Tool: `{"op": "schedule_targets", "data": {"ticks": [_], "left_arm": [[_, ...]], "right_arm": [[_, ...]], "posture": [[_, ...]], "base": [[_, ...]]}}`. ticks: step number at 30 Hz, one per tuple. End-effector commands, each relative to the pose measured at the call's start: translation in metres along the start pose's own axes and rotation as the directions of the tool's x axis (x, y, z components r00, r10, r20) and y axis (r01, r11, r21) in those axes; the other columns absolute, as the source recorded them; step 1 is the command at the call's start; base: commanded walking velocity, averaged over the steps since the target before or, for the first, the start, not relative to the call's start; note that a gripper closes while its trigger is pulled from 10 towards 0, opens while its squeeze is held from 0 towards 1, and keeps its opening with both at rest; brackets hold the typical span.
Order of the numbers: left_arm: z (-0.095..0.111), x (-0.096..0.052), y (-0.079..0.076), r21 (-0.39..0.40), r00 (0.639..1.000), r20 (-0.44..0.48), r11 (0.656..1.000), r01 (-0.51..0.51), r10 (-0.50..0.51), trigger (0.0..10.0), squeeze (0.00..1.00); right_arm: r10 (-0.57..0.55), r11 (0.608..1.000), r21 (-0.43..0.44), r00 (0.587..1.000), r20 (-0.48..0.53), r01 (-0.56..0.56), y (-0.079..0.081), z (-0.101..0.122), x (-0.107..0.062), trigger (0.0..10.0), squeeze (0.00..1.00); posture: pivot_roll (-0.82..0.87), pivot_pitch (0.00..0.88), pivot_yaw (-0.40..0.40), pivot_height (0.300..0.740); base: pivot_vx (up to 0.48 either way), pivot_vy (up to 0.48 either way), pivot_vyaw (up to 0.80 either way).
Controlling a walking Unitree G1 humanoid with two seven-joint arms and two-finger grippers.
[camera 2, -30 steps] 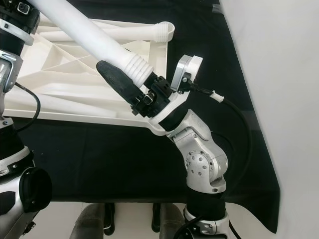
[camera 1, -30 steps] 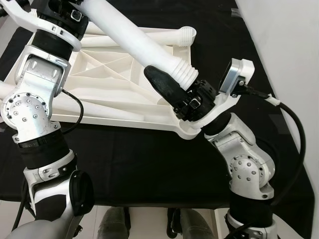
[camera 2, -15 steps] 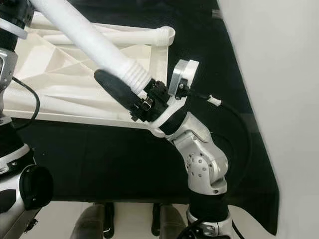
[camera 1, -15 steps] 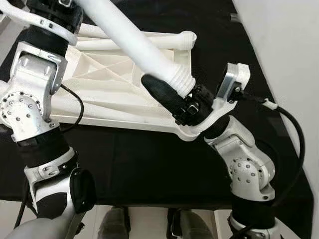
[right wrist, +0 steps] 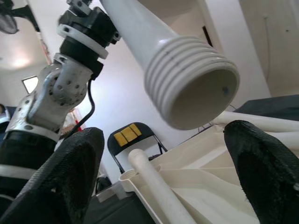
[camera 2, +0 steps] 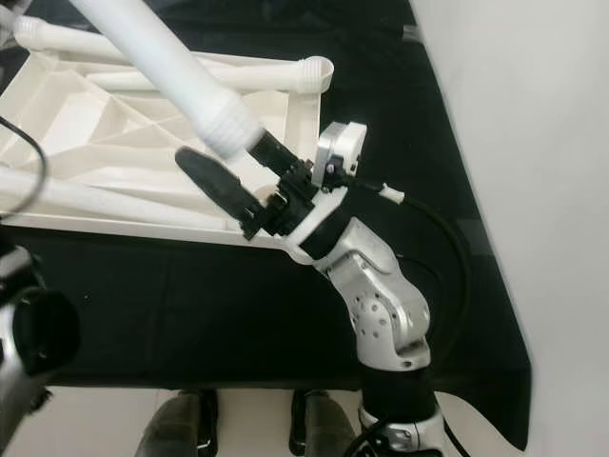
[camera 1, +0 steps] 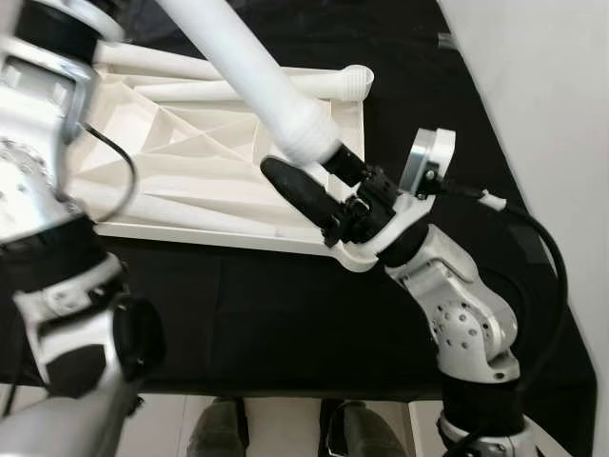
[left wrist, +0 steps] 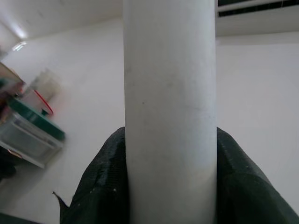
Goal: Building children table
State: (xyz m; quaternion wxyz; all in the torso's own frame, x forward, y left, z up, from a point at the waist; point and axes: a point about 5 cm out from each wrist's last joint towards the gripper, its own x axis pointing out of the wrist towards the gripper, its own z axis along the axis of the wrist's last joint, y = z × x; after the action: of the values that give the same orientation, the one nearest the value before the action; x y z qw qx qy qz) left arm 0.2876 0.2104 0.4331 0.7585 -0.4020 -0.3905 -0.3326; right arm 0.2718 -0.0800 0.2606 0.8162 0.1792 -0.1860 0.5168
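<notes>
A black cloth (camera 1: 285, 314) covered the work surface beside a pale wall (camera 1: 542, 86). On it lay the white plastic tabletop (camera 1: 181, 171), upside down, its underside a shallow tray of moulded ribs with white tubes inside. Slim white tubes lay along its far edge, one ending in an open round socket (camera 1: 357, 81) at the corner.

A smooth white table leg (camera 1: 257, 81) hung in the air above the tabletop, its long axis slanting from the robot's upper left down toward its right. The lower end was ridged with thread rings and hollow, its mouth aimed at the right gripper (right wrist: 163, 154).

The left gripper (left wrist: 170, 186) was clamped on the leg's upper part, a black finger pressed against each side of the tube. The right gripper's black fingers (camera 1: 297, 190) were spread apart just below the threaded end, not touching it. Behind the leg in the right wrist view stood a black folding chair (right wrist: 128, 140).
</notes>
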Motion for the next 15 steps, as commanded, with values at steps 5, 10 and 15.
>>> {"op": "schedule_targets", "data": {"ticks": [5,10,15], "left_arm": [[0.007,0.009,-0.006,0.049,0.998,-0.027,0.997,0.065,-0.063,0.0,0.0],[-0.01,0.016,-0.01,0.093,0.954,-0.268,0.982,0.166,-0.136,0.0,0.0],[-0.066,-0.006,-0.001,0.071,0.737,-0.651,0.952,0.299,-0.183,0.0,0.0]], "right_arm": [[0.07,0.997,-0.024,0.991,-0.111,-0.073,0.007,-0.012,-0.015,10.0,1.0],[0.048,0.977,-0.18,0.947,-0.317,-0.11,-0.002,-0.024,-0.033,10.0,1.0],[-0.012,0.958,-0.273,0.936,-0.351,-0.09,-0.021,-0.015,-0.031,10.0,1.0]], "posture": [[0.06,0.201,-0.034,0.74],[0.06,0.194,-0.031,0.74],[0.06,0.18,-0.022,0.74]], "base": [[0.0,0.0,0.0],[0.0,0.0,0.0],[0.0,0.0,0.0]]}}
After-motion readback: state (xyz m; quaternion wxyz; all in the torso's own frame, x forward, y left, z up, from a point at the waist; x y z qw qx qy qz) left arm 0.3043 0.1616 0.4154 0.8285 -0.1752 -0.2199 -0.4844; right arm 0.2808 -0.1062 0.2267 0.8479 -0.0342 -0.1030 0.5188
